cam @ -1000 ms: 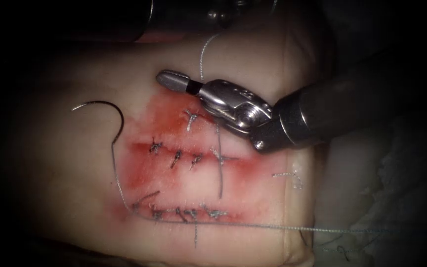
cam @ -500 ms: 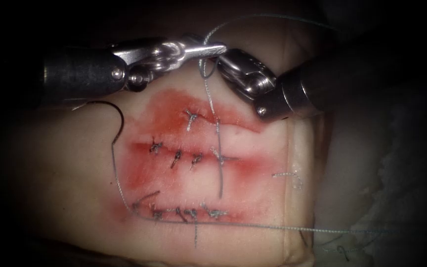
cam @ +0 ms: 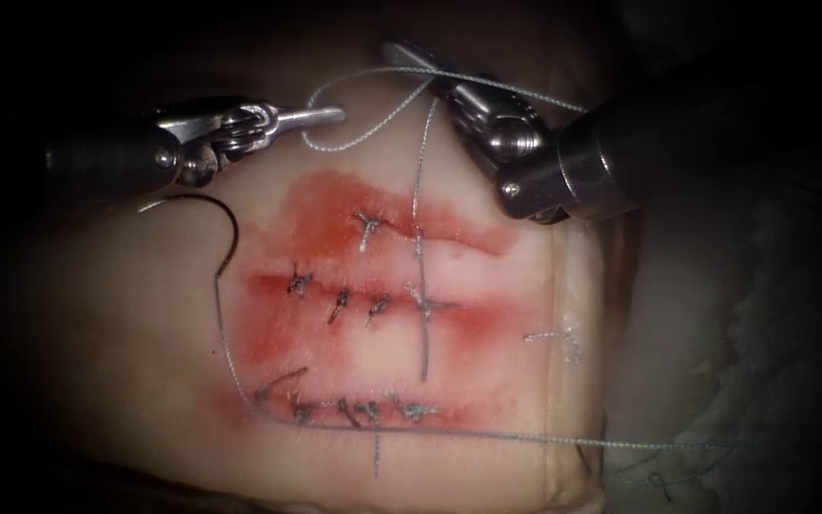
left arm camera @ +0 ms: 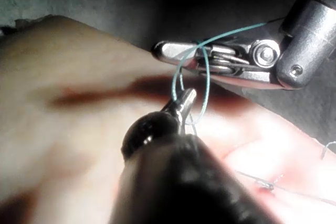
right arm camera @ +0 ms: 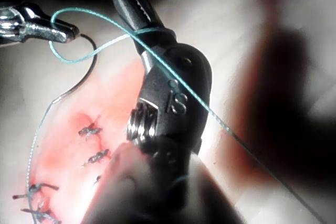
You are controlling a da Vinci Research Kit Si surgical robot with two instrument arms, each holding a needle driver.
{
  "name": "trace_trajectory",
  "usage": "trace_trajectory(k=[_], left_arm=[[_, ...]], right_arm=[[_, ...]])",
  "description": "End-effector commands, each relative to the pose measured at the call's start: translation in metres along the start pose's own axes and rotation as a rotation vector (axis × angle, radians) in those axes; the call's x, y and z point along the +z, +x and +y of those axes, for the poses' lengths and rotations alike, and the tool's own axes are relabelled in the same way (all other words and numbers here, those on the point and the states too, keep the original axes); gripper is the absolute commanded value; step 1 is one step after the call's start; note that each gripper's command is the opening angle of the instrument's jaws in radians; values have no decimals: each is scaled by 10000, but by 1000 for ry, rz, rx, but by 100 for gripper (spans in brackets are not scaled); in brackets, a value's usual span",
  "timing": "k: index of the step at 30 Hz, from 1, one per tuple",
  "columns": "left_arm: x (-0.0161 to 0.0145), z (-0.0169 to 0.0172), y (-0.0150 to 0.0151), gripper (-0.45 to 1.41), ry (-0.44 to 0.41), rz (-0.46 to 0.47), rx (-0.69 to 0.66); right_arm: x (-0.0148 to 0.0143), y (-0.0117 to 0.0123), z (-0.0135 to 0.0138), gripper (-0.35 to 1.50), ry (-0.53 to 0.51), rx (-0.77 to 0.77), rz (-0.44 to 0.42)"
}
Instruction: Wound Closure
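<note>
The tissue (cam: 126,314) carries three stitched cuts. My left tool (cam: 333,116) reaches in over the top cut (cam: 468,238), its jaws shut on the thread (cam: 373,133). From there the thread curls in a small loop and crosses over my right tool (cam: 411,59), whose jaws are shut with the thread looped round them. One strand drops to the top cut's right stitch (cam: 418,233). The curved needle (cam: 233,233) lies free on the tissue left of the cuts, held by neither tool. My left jaws (left arm camera: 186,100) meet the thread below the right tool (left arm camera: 163,51). The wrapped right jaws (right arm camera: 128,3) stand near the left tool (right arm camera: 63,32) and the needle (right arm camera: 94,61).
Red fluid (cam: 325,205) stains the tissue round the cuts. Knotted stitches (cam: 340,303) with short cut ends sit along the middle and lower cuts. A long strand (cam: 525,438) runs from the needle down the left and along the lower edge to the right.
My left tool came in from the left, took the thread beside the right tool, then drew back left. The right tool lifted up and away, leaving a loop between them.
</note>
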Motion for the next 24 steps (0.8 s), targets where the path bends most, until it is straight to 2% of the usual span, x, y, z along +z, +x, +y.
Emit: trace_trajectory(k=[1, 6, 13, 16, 18, 19, 24], left_arm=[[10, 8, -2, -45, -7, -7, -3], [17, 25, -1, -45, -30, -13, -19], [33, 29, 10, -45, -53, -19, -39], [51, 42, 16, -45, -77, -3, -14], [61, 52, 11, -45, -84, -5, -15], [62, 55, 8, -45, -85, -6, -15], [63, 63, -4, -45, -85, -6, -16]], right_arm=[[3, 7, 5, 10, -13, 10, 6], [2, 10, 19, 7, -55, 23, 39], [1, 18, 35, 4, -104, 31, 70], [0, 22, 42, 4, -128, 37, 88], [-2, 25, 45, 9, -147, 43, 103], [-4, 26, 46, 17, -155, 44, 105], [-6, 29, 51, 19, -155, 46, 123]])
